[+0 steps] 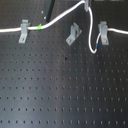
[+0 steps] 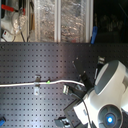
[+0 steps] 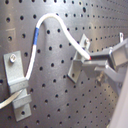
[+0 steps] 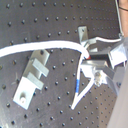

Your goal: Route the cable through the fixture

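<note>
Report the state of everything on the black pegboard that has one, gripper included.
Long thin white cable: lifted mid-span by the gripper, blue-marked stretch hanging slack.
Metal clip on the first exterior view's left: cable runs through it.
Middle metal clip: empty.
Metal clip on the first exterior view's right: cable reaches it; seating unclear.
Gripper: shut on the cable.

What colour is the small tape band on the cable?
Green; the band on the white cable shows best in the first exterior view.
</note>
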Controlling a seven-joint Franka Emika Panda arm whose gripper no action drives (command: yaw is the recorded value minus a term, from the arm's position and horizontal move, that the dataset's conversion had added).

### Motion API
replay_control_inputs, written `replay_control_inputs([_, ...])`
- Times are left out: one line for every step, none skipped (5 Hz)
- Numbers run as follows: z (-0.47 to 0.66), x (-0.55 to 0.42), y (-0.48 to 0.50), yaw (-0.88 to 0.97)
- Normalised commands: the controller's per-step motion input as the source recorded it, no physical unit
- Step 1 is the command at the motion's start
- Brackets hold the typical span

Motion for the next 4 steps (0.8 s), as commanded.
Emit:
replay_control_inputs([0.31, -0.464, 0.186, -0.35])
replay_control_inputs([0.0, -0.024, -0.018, 0.0])
replay_control_inputs([0.24, -0.33, 0.216, -0.27])
replay_control_inputs([0.18, -0.361, 0.175, -0.25])
